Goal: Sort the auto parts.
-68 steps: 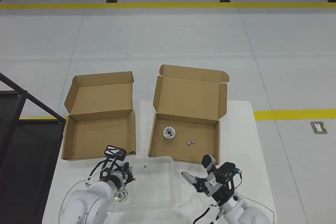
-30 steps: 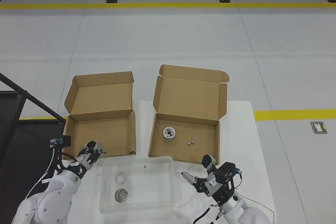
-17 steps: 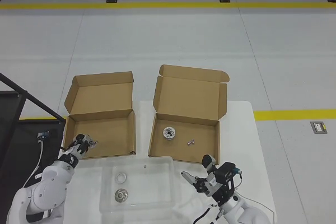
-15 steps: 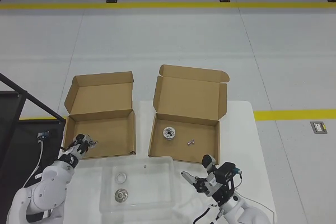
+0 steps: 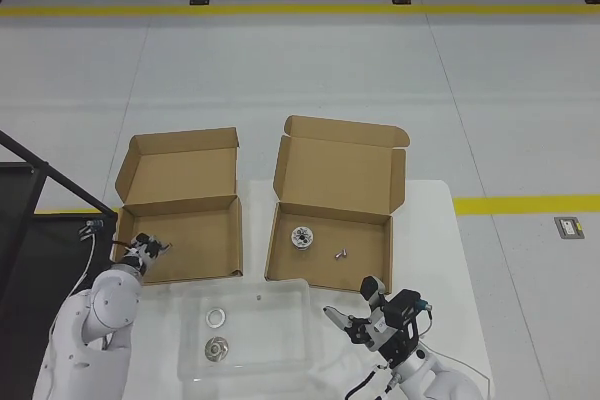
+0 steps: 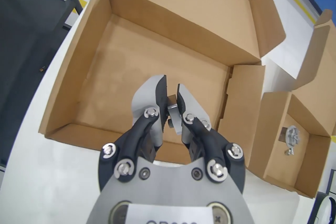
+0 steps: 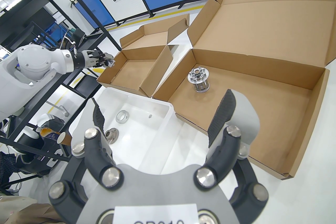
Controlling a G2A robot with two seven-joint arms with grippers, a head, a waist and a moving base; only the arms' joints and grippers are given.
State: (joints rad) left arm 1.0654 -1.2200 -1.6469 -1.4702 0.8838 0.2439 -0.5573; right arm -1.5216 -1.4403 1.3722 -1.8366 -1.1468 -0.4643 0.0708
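Grey metal is showing between the ribbed black pads (image 6: 160,93) of the left gripper (image 6: 171,89), which is pinching a small stepped part (image 6: 174,114) over the left cardboard box (image 5: 195,245), likely poised for dropping in. A smooth ring (image 5: 216,317) and flanged disc (image 5: 217,349) are sitting in the clear tray (image 5: 270,330). A finned hub (image 5: 302,236) and bolt (image 5: 341,254) are lying in the right box (image 5: 365,250). The right gripper (image 7: 162,104) is hanging spread beside the tray.

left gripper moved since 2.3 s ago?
Yes. The left gripper went from the clear bin to the near edge of the left cardboard box, jaws shut on a small metal part.
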